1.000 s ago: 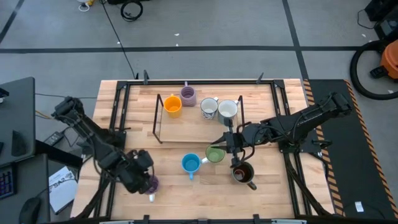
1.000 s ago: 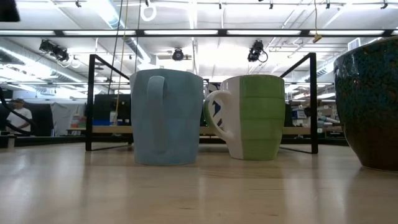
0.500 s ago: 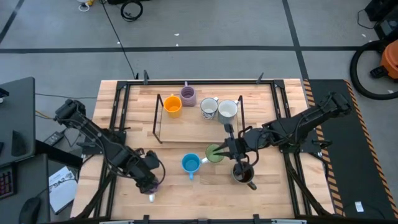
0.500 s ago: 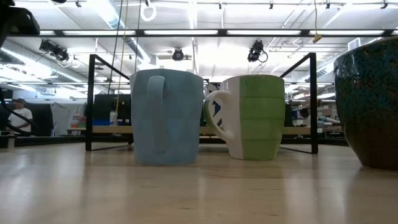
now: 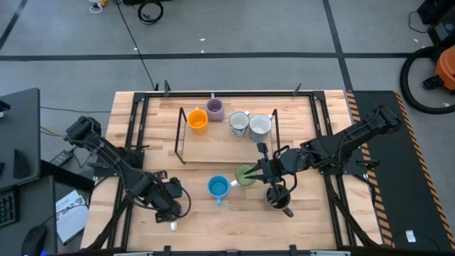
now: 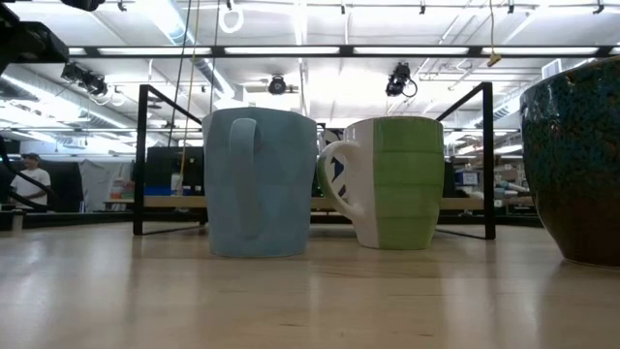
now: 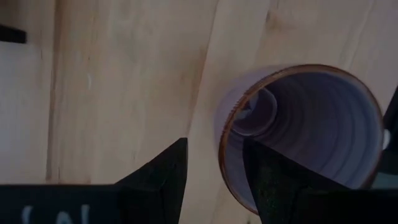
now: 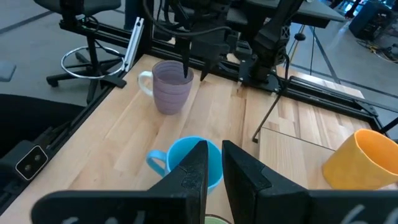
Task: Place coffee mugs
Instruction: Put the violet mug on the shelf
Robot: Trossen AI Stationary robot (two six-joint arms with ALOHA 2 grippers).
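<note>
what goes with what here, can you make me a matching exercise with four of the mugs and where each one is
Things:
1. orange mug
2. purple mug
3. green mug
4. dark brown mug

Places:
A. under the right gripper's fingertips
B. near the table's front edge, right of the blue mug
C. inside the black wire rack, at its left end
D. the left gripper has one finger inside its rim, one outside

Pairs: 1-C, 2-D, 3-A, 4-B
</note>
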